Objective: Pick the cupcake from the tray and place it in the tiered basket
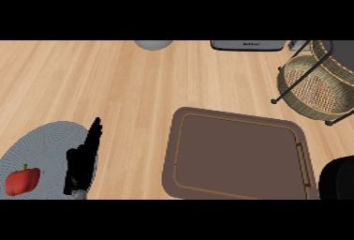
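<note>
Wooden counter point(138, 84) w/ light planks running across. Bottom-left: round grey-blue woven placemat point(41, 145), cut off by the lower edge. On it, near its lower-left part, a red bell pepper point(22, 182), stem pointing up. At the far edge, top centre, a pale grey rounded obj point(153, 44), only partly in view, can't tell what it is. Right of that, also at the far edge, a grey flat appliance-like thing w/ a dark rim point(247, 45), some small lettering on it, unreadable. The pepper sits well apart from both far-edge items.
</note>
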### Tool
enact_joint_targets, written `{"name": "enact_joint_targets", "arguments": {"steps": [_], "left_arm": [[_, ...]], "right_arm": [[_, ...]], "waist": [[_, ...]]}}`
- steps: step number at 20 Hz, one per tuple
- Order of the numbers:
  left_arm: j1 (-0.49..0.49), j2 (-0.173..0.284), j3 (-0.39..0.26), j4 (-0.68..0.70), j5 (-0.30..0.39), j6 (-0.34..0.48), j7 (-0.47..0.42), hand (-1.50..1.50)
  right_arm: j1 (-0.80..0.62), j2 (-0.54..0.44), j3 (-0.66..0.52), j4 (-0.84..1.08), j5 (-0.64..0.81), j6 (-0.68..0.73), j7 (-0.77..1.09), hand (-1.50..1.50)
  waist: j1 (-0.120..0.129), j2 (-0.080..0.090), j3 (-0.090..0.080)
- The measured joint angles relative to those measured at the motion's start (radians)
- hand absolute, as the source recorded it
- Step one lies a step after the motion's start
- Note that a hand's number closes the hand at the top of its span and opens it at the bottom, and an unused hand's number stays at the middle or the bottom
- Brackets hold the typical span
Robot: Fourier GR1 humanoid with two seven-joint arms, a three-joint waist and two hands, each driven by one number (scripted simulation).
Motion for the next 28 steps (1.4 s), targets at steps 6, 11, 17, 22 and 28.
{"name": "enact_joint_targets", "arguments": {"steps": [6,11,17,22,28], "left_arm": [[0.006,-0.01,0.006,-0.01,-0.021,0.003,0.008,0.0],[0.0,-0.011,0.021,-0.003,-0.019,-0.015,-0.001,0.0],[0.0,-0.017,0.029,0.007,-0.02,-0.02,-0.018,0.0],[0.004,-0.028,0.026,-0.005,-0.029,-0.012,-0.003,0.0],[0.016,-0.026,0.031,-0.008,-0.029,-0.025,-0.015,0.0]], "right_arm": [[-0.091,0.082,0.069,0.125,0.101,-0.075,-0.006,1.5],[-0.168,0.145,0.08,0.272,0.147,-0.135,-0.042,1.5],[-0.207,0.212,-0.018,0.418,0.043,-0.115,-0.069,-1.5],[-0.239,0.249,-0.103,0.474,-0.044,-0.12,-0.1,-1.5],[-0.271,0.218,-0.219,0.516,-0.141,-0.158,-0.142,-1.5]], "waist": [[-0.003,-0.001,0.001],[-0.001,0.0,0.001],[0.0,0.002,0.002],[-0.005,-0.002,-0.003],[-0.008,-0.002,0.0]]}}
